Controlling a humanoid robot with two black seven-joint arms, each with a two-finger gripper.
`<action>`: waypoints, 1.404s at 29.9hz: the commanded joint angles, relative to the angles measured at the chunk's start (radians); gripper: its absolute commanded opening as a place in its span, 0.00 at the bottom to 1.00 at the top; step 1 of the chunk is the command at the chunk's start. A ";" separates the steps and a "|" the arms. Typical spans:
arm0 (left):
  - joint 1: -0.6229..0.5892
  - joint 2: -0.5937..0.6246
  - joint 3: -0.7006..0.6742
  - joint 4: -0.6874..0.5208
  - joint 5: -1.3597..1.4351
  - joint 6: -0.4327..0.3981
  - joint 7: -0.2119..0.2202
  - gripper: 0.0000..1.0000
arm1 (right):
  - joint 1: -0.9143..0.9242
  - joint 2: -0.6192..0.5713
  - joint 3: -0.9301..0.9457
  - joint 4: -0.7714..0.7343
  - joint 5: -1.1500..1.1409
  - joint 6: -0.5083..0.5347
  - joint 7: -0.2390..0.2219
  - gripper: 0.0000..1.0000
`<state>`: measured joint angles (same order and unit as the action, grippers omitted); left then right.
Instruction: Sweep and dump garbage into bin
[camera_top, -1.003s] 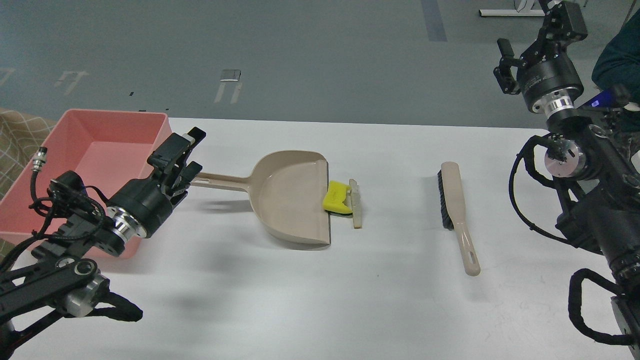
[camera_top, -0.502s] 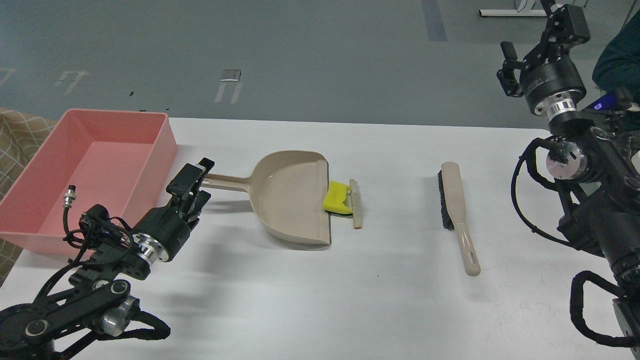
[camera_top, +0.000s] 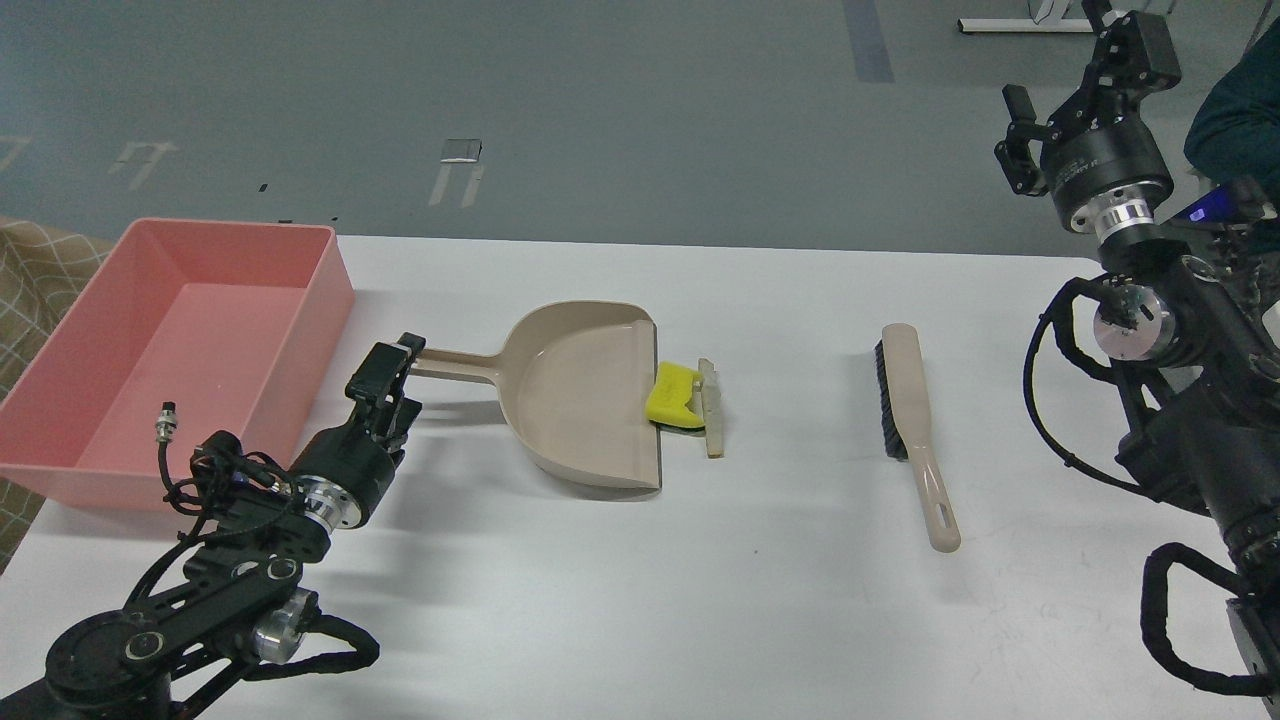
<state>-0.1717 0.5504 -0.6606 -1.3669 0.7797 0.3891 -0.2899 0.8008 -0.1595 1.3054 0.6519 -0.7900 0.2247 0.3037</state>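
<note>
Nothing swept yet: garbage (camera_top: 684, 402) sits at our dustpan (camera_top: 590, 395) lip, bin (camera_top: 330, 262) empty, brush (camera_top: 912, 420) untouched; left gripper (camera_top: 392, 372) at handle, right gripper (camera_top: 1070, 90) raised, jaws' state unclear.

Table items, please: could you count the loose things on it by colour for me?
Beige: 3 - dustpan, brush, thin beige-and-white slice
Yellow: 1 - yellow chunk
Pink: 1 - bin
Total: 5
</note>
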 joint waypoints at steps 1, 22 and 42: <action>-0.008 -0.006 -0.001 0.035 -0.002 0.001 0.000 0.98 | -0.002 0.000 0.000 0.000 0.000 -0.001 0.000 1.00; -0.084 -0.107 0.003 0.158 -0.008 0.025 -0.028 0.83 | 0.000 0.000 0.000 -0.001 0.000 -0.019 0.000 1.00; -0.084 -0.124 0.015 0.158 -0.011 0.030 -0.022 0.00 | 0.001 -0.002 -0.002 0.005 0.000 -0.025 0.000 1.00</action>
<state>-0.2563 0.4270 -0.6443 -1.2086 0.7683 0.4142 -0.3112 0.8012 -0.1598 1.3056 0.6537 -0.7899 0.1934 0.3037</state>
